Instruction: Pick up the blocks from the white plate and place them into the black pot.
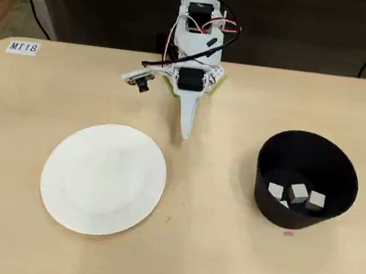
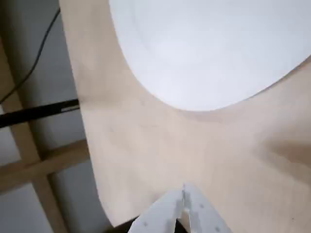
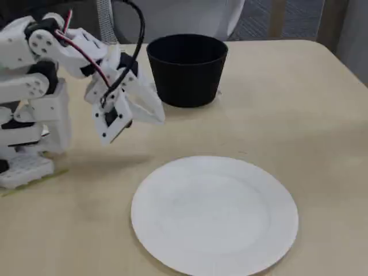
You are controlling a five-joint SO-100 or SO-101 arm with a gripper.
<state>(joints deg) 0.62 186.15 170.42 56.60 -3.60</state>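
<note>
We are reading "MT18" on a small white paper label (image 1: pixel 23 47) lying at the far-left corner of the pale wooden table (image 1: pixel 221 262), seen from overhead.

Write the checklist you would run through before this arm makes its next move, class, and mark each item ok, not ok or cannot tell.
1. White plate cleared of blocks: ok, bare in all three views.
2. Blocks inside the black pot: ok, three show on its floor in the overhead view; whether a fourth lies partly hidden there: cannot tell.
3. Gripper empty: ok, the jaws are closed with nothing between them.
4. Gripper clear of plate and pot: ok, it hangs above bare table between them.
5. Pot upright: ok.
6. Stray blocks on the table: ok, none seen.
</note>
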